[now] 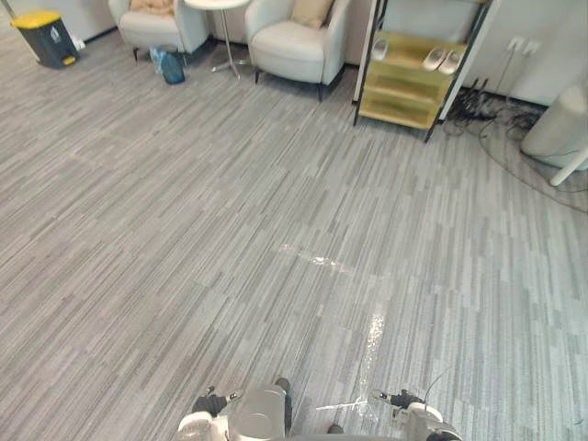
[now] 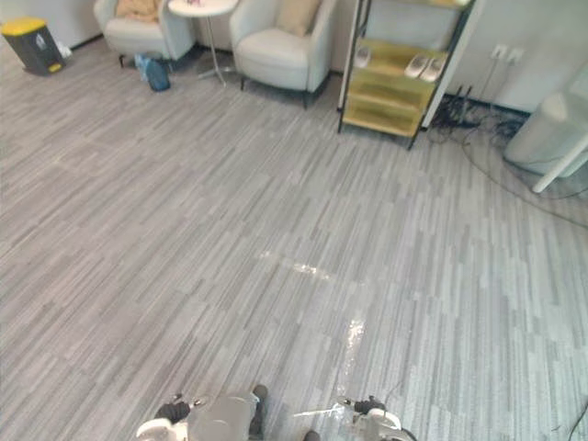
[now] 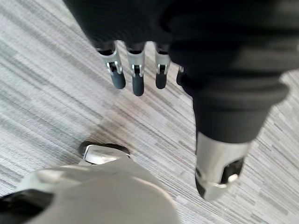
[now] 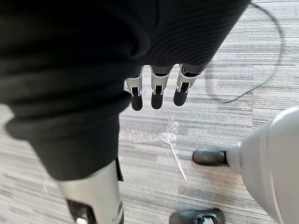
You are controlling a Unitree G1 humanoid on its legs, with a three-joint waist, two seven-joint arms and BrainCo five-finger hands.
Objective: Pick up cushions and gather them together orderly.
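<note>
Two robot hands hang empty; the cushions sit far across the floor.

The left robot hand (image 3: 140, 70) and right robot hand (image 4: 159, 88) each hang with fingers straight and relaxed over the grey floor (image 1: 230, 230), holding nothing. One tan cushion (image 1: 310, 11) rests on the near armchair (image 1: 294, 46), another cushion (image 1: 152, 5) on the far armchair (image 1: 152, 28), well apart, a round side table (image 1: 219, 5) between them. Judged from this, reaching either cushion calls for walking across the room.
</note>
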